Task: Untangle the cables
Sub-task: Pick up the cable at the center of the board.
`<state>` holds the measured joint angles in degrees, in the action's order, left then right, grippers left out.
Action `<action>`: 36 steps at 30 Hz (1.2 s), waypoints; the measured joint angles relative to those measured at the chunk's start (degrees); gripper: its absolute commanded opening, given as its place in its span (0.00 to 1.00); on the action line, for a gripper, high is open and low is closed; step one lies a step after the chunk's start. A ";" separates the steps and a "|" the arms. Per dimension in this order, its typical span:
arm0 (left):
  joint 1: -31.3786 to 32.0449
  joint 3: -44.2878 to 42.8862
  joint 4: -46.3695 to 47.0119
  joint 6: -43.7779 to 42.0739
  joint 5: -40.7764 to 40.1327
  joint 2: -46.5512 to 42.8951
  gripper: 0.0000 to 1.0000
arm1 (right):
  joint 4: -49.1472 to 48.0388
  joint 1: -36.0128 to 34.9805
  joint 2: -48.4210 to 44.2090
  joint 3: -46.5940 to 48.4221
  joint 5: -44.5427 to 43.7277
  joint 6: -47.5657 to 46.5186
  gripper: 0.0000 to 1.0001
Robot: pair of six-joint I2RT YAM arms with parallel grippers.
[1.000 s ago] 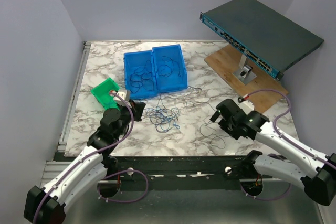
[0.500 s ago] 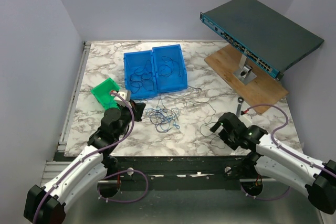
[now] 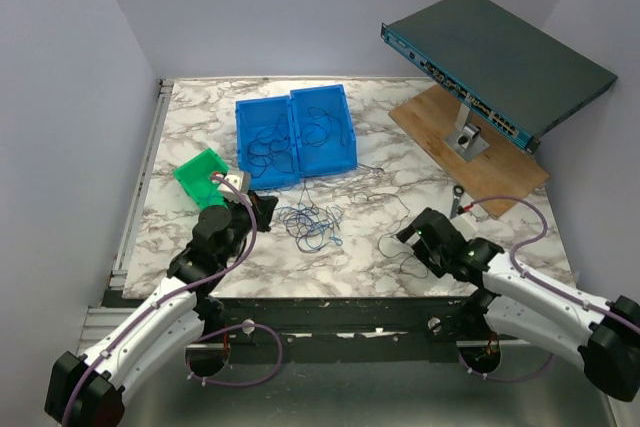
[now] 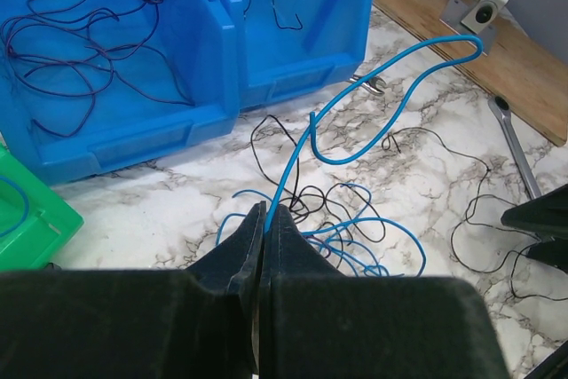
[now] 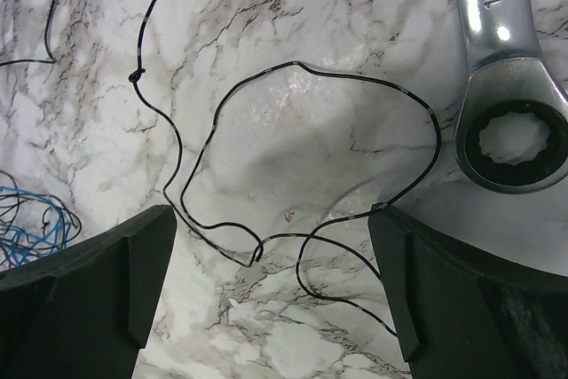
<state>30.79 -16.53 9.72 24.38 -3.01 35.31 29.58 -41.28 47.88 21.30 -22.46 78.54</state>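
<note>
- While the left claw [image 4: 264, 219] clenched a blue cable [image 4: 340, 161] at lower centre, the tangled cables [image 3: 310, 224] lay mid-frame on the desk [image 3: 200, 107].
- The right claw [image 5: 271, 255] gaped, released, above a dark cable [image 5: 355, 78].

The setting is a robotics laboratory test cell. A white left arm [image 3: 150, 322] and a white right arm [image 3: 545, 292] are bolted at the near edge of a marble-patterned table [image 3: 205, 122], which has an aluminium rail [image 3: 140, 182] along its side and is enclosed by plain lilac-grey walls [image 3: 300, 7]. The work surface carries bench equipment: two blue parts bins [image 4: 124, 141], a green bin [image 3: 192, 177], a rack-type network switch [image 3: 500, 52] propped on a stand over a wooden board [image 3: 430, 117], a silver wrench [image 5: 497, 15] and loose thin cables [image 3: 310, 222].
</note>
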 measured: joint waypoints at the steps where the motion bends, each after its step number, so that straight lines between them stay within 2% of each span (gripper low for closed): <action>1: 0.00 0.00 0.00 -0.02 0.00 0.00 0.00 | -0.15 0.00 1.88 0.59 -0.17 0.13 1.00; 6: 0.00 0.00 0.00 -0.17 0.00 0.00 0.00 | -1.27 0.00 9.16 3.93 -0.70 1.07 1.00; 13: 0.09 0.07 -0.02 -0.20 -0.02 -0.09 0.00 | -4.59 0.00 14.62 6.23 -1.38 1.44 1.00; 23: 0.09 0.07 -0.02 -0.46 -0.20 -0.09 0.00 | -1.25 0.02 28.50 16.26 -3.87 0.85 1.00; 36: 0.11 0.07 -0.04 -0.59 -0.85 -0.50 0.00 | 3.56 0.02 43.36 28.76 -6.47 -8.04 0.99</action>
<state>30.89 -16.47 9.67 23.79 -3.86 34.81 33.15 -41.25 91.24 50.06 -28.93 70.50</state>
